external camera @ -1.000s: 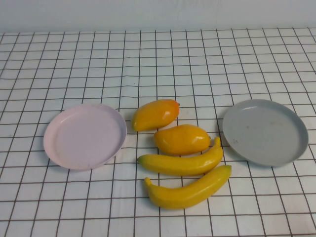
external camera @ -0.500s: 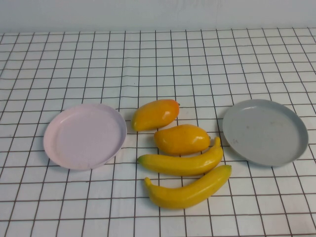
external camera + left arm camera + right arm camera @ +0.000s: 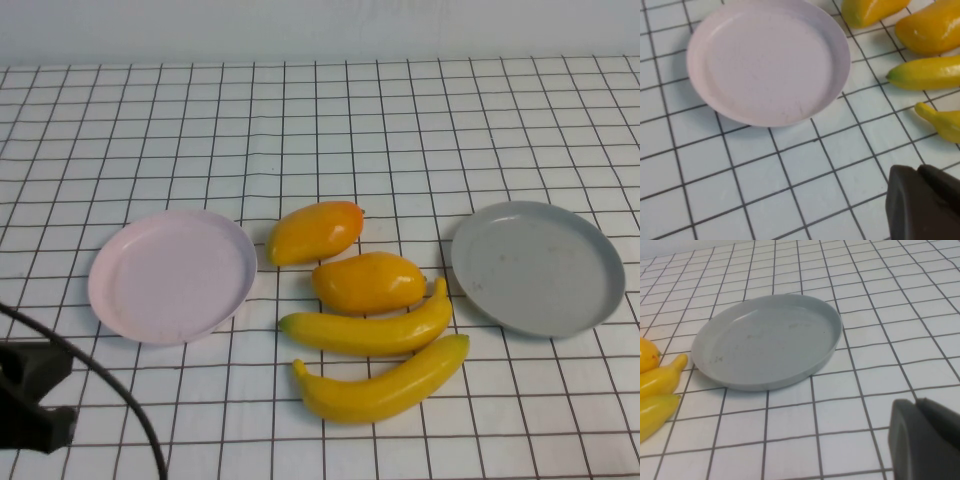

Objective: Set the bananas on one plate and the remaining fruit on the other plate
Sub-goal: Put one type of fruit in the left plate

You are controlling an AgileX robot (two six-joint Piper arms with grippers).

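Note:
Two bananas [image 3: 370,330] [image 3: 385,385] lie side by side at the table's middle front. Just behind them lie two orange-yellow fruits [image 3: 315,232] [image 3: 368,282]. The pink plate [image 3: 172,275] sits bare to their left, the grey-blue plate [image 3: 537,266] bare to their right. In the left wrist view my left gripper [image 3: 918,171] is shut and holds nothing, hovering in front of the pink plate [image 3: 767,60], with banana tips [image 3: 925,72] off to one side. My right gripper [image 3: 915,403] is shut and holds nothing, in front of the grey-blue plate [image 3: 767,340].
A white cloth with a dark grid [image 3: 320,130] covers the whole table. My left arm [image 3: 30,405] and its black cable [image 3: 120,395] show at the front left corner in the high view. The right arm is outside that view.
My left arm and its cable have come into the high view at the front left corner. Fruits and plates have not moved.

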